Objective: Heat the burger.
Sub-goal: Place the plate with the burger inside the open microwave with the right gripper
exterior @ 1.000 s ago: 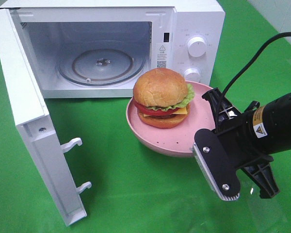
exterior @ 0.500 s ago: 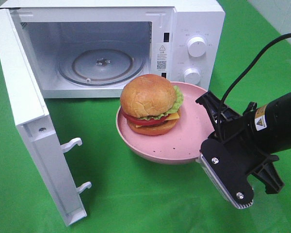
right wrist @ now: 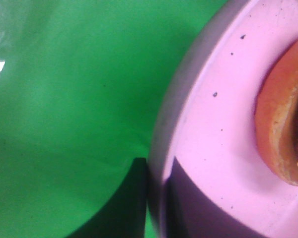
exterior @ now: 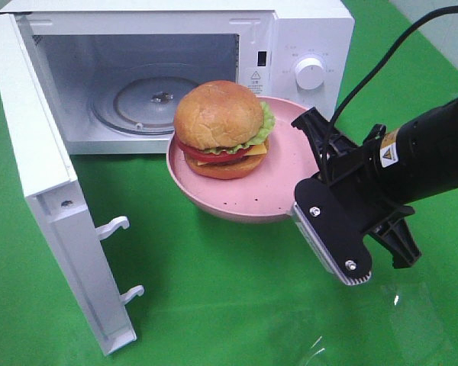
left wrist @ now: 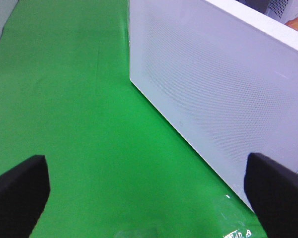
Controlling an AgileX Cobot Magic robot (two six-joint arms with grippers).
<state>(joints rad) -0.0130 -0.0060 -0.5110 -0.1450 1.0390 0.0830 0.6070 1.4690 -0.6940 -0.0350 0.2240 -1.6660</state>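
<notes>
The burger (exterior: pixel 220 130), with a tan bun, lettuce, tomato and cheese, sits on a speckled pink plate (exterior: pixel 248 207). My right gripper (exterior: pixel 309 181) is shut on the plate's right rim and holds it off the green cloth, just in front of the open microwave (exterior: pixel 305 34) cavity. Close up in the right wrist view, the plate (right wrist: pixel 208 129) has its rim pinched by the right gripper (right wrist: pixel 156 201), and the burger (right wrist: pixel 280 129) shows at the edge. My left gripper (left wrist: pixel 149 198) is open over green cloth beside the microwave door (left wrist: pixel 213 89); the high view does not show it.
The microwave door (exterior: pixel 38 168) stands swung open to the left, with its latch hooks pointing right. A glass turntable (exterior: pixel 149 103) lies inside the cavity. One control knob (exterior: pixel 310 73) shows on the right panel. Green cloth (exterior: pixel 214 297) covers the table.
My right gripper has carried the plate with the burger up and to the left, from in front of the control panel to the mouth of the cavity. The left gripper stays open.
</notes>
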